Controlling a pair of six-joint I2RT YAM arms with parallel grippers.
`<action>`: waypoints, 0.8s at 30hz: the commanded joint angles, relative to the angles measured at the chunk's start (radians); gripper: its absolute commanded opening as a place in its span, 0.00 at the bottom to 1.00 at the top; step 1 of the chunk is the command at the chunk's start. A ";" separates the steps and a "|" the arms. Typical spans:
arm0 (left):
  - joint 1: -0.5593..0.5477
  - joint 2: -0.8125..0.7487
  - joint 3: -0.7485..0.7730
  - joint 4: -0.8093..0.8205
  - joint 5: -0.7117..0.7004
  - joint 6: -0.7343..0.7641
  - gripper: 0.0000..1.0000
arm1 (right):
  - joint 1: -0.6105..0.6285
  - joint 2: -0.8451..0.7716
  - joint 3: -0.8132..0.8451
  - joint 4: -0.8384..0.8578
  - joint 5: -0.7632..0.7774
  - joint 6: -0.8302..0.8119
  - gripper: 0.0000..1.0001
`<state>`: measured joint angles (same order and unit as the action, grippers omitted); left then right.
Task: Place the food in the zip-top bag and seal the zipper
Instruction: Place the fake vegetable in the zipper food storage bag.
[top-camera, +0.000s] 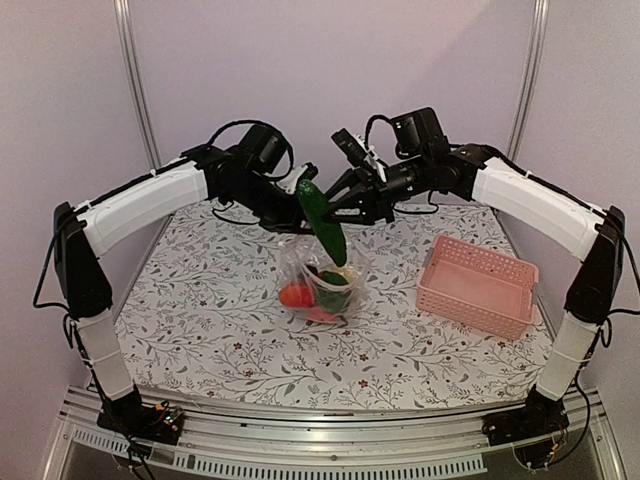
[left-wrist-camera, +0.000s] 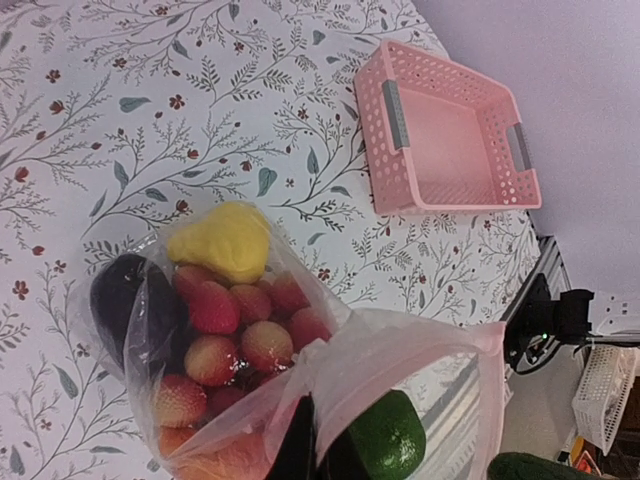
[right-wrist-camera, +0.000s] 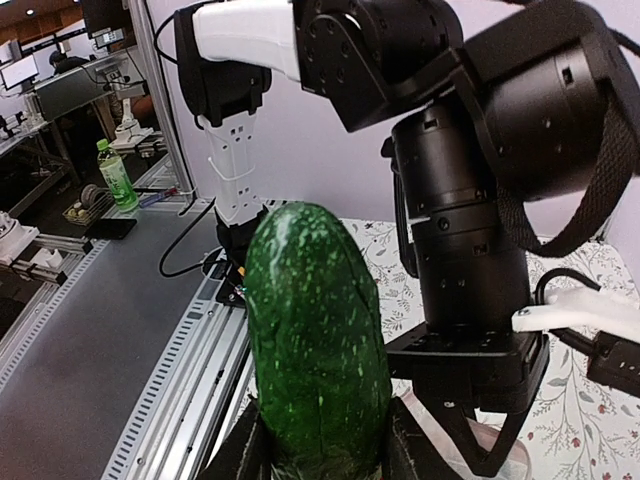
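Note:
The clear zip-top bag (top-camera: 320, 285) hangs over the table's middle. It holds a yellow lemon (left-wrist-camera: 220, 240), several red round fruits (left-wrist-camera: 240, 340), a dark purple eggplant (left-wrist-camera: 125, 305) and an orange-red piece (left-wrist-camera: 215, 462). My left gripper (top-camera: 290, 222) is shut on the bag's mouth edge and holds it up; its fingers (left-wrist-camera: 300, 450) show at the bottom of the left wrist view. The pinkish zipper (left-wrist-camera: 430, 332) stands open. My right gripper (top-camera: 335, 205) is shut on the long green cucumber (top-camera: 325, 225), held upright (right-wrist-camera: 315, 360). Its lower tip (left-wrist-camera: 390, 440) is just above the bag's mouth.
A pink lattice basket (top-camera: 478, 285) lies empty at the right of the floral tablecloth (top-camera: 200, 310); it also shows in the left wrist view (left-wrist-camera: 445, 130). The left arm's wrist (right-wrist-camera: 470, 250) is close beside the cucumber. The metal rail (top-camera: 320, 440) runs along the near edge.

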<state>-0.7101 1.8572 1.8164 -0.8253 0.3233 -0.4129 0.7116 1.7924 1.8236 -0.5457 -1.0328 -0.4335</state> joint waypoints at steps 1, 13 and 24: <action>0.018 -0.031 0.016 0.036 0.044 -0.006 0.00 | 0.003 -0.004 -0.100 0.194 -0.046 0.061 0.00; 0.025 -0.072 -0.019 0.061 0.058 -0.014 0.00 | 0.003 0.019 -0.225 0.296 0.236 0.135 0.09; 0.041 -0.069 -0.032 0.073 0.071 -0.013 0.00 | 0.004 -0.011 -0.257 0.230 0.389 0.078 0.34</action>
<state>-0.6682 1.8214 1.7905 -0.7952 0.3622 -0.4210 0.7124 1.8076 1.5764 -0.2722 -0.7654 -0.3408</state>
